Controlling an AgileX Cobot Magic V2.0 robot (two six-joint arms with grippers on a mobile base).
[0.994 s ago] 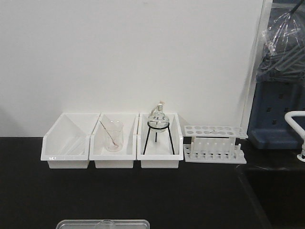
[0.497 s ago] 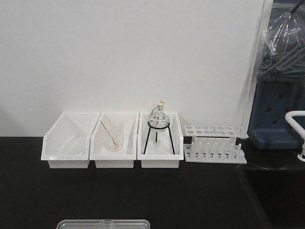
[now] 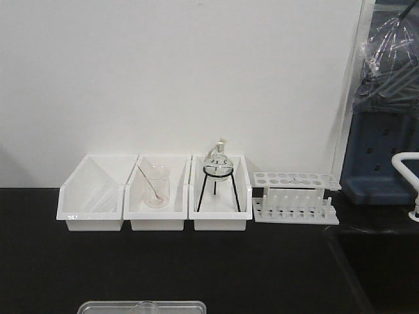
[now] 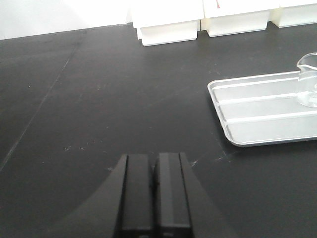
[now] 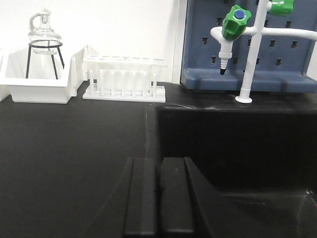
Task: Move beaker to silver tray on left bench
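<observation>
Small clear glass beaker [image 4: 309, 79] already stands in the shallow silver metal tray [image 4: 257, 106], right of my left gripper [image 4: 154, 191]. Both grippers' jaws closed, empty; right gripper [image 5: 158, 196] too. I'd hold clear, avoid nudging the tray.

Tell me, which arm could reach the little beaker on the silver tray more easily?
Probably the left. The left gripper faces the beaker standing in the silver tray; the right gripper faces the sink, no tray visible.

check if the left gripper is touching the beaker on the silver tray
Apart. The left wrist view shows the left gripper shut over bare bench, well short of the silver tray where the beaker stands.
</observation>
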